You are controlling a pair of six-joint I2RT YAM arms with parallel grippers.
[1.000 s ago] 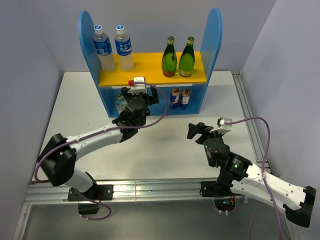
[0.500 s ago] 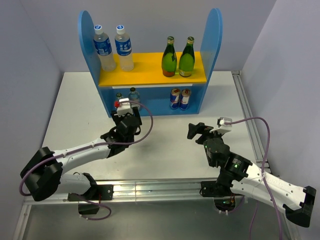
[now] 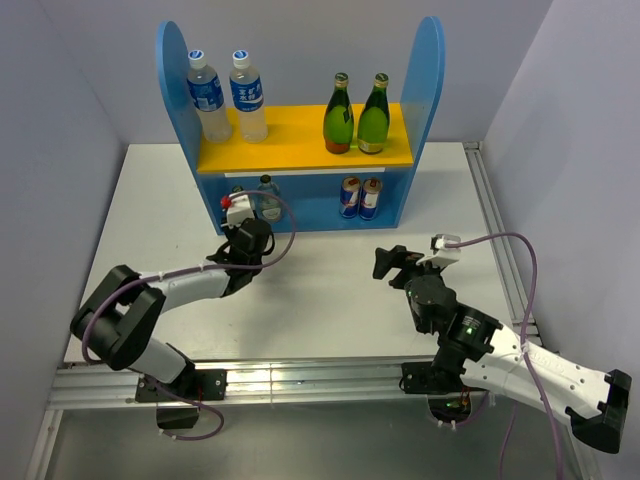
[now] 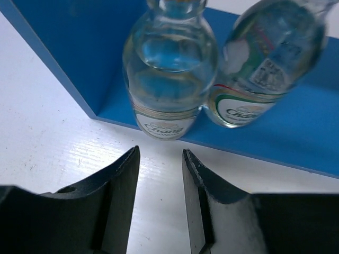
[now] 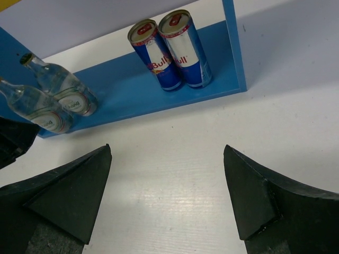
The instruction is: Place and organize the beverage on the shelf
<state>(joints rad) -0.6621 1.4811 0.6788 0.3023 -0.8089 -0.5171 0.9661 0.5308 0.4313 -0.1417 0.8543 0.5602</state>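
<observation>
Left fingers (image 4: 119,196) stand with only a narrow gap between them and hold nothing; white surface (image 3: 330,290) shows through the gap. Straight ahead of that gap, just past the fingertips and not touching them, a clear glass bottle (image 4: 169,69) stands upright at the front edge of the lower blue board. A second clear bottle (image 4: 265,58) stands just beside it, to the right in the wrist view.

Both are in the left half of the lower tier of the shelf (image 3: 430,80), which stands at the far side of the surface, against the back wall.

Right fingers (image 5: 74,196) are spread wide and empty. They are well apart from the shelf and point toward its lower tier, where two Red Bull cans (image 5: 169,50) stand side by side in the right half, touching or nearly so.

On the yellow upper board (image 3: 300,135), two water bottles (image 3: 227,95) with blue labels stand together at the left, and two green glass bottles (image 3: 357,113) stand together at the right. All the drinks are upright, paired by kind.
</observation>
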